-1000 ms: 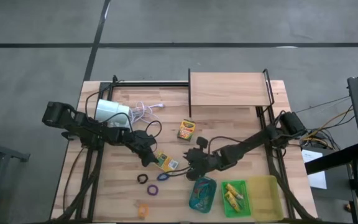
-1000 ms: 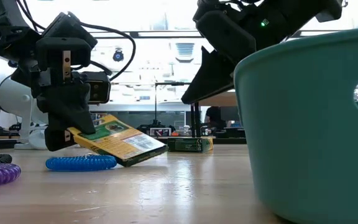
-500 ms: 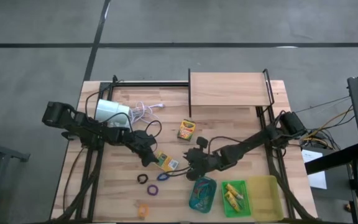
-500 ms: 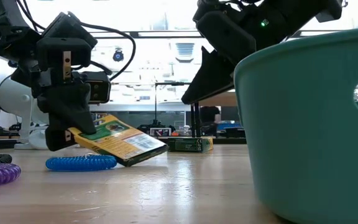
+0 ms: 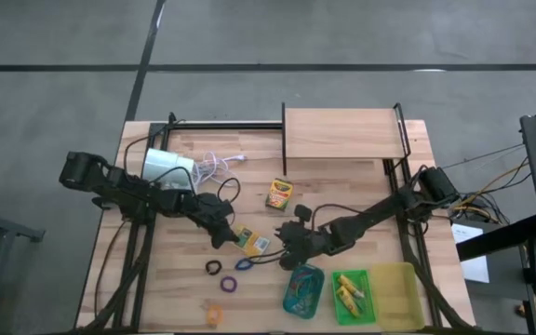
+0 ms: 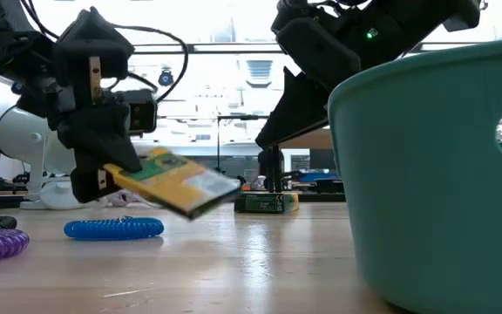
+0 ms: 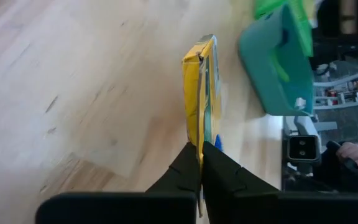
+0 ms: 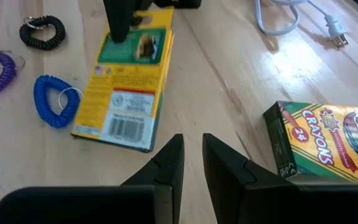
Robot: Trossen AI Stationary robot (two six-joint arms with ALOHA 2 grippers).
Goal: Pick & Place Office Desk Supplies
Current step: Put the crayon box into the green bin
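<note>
1. Wooden plank table, pale and grainy; smooth teal plastic tray near the front edge.
2. Left gripper clamped shut on one end of flat yellow-and-green cardboard crayon box, lifted off the table, long axis slanting down toward the tray.
3. Right gripper slightly parted, empty, just beside.
4. Coiled blue loop lying below the box.

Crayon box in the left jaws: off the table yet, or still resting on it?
Off the table. In the low view the crayon box hangs tilted in the left gripper, with a gap above the table.
</note>
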